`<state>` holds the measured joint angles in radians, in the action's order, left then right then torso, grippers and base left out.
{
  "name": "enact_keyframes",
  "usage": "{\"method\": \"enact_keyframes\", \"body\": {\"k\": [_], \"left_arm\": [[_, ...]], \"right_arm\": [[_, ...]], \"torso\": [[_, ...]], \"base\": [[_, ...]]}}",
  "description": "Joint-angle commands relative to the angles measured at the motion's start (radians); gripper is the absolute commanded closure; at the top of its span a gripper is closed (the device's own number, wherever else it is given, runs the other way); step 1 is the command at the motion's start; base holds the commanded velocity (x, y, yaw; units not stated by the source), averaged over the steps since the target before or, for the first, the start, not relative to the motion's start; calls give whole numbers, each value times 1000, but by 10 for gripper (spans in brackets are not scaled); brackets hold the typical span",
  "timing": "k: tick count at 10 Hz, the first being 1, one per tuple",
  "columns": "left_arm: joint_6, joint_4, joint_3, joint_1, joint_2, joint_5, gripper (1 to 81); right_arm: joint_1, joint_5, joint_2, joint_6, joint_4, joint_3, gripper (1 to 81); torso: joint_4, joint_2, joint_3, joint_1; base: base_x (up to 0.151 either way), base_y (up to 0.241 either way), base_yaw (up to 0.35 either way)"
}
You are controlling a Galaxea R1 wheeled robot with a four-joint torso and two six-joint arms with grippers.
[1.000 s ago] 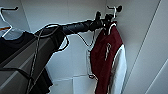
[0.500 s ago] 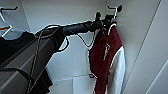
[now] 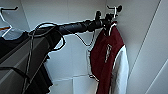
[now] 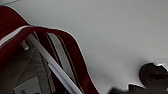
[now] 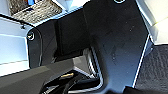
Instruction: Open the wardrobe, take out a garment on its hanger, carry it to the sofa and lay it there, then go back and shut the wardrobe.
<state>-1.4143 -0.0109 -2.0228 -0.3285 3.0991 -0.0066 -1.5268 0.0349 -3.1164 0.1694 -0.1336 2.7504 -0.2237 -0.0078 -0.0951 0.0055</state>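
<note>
Head view: dim, cool bluish cast, soft blur overall, blocky edges. White wardrobe [image 3: 75, 30] panels evenly grey, faint shadows. Left wrist view: garment [image 4: 15, 30] close, defocused. Right wrist view: dark, pale glare at edges.

Plain white panels [image 3: 75, 15] close in the space on the back and sides, meeting at a corner in the upper right. A pale, seamed panel [image 3: 75, 85] lies at the bottom. The light is dim and cool. In the right wrist view, dark speckled carpet [image 5: 155, 67] covers the floor beside a white ledge [image 5: 12, 47].
</note>
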Motion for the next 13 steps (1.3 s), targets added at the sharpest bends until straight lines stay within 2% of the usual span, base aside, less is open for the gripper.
{"method": "enact_keyframes", "body": {"k": [1,4,5,9,13], "left_arm": [[3,31,1,-208,-2,-53,10],[3,28,1,-204,1,-53,10],[3,28,1,-203,0,-53,811],[3,28,6,-200,-8,-53,811],[3,34,30,-221,-71,-50,811]], "right_arm": [[33,-52,-6,1,11,-3,10],[32,-52,-7,1,11,-3,10],[32,-52,-6,1,11,-3,10],[32,-50,-6,1,12,-3,10],[33,-52,-6,1,11,-8,10]], "torso": [[0,0,0,0],[0,0,0,0],[0,0,0,0],[0,0,0,0],[0,0,0,0]], "base": [[0,0,0],[0,0,0],[0,0,0],[0,0,0],[0,0,0]]}}
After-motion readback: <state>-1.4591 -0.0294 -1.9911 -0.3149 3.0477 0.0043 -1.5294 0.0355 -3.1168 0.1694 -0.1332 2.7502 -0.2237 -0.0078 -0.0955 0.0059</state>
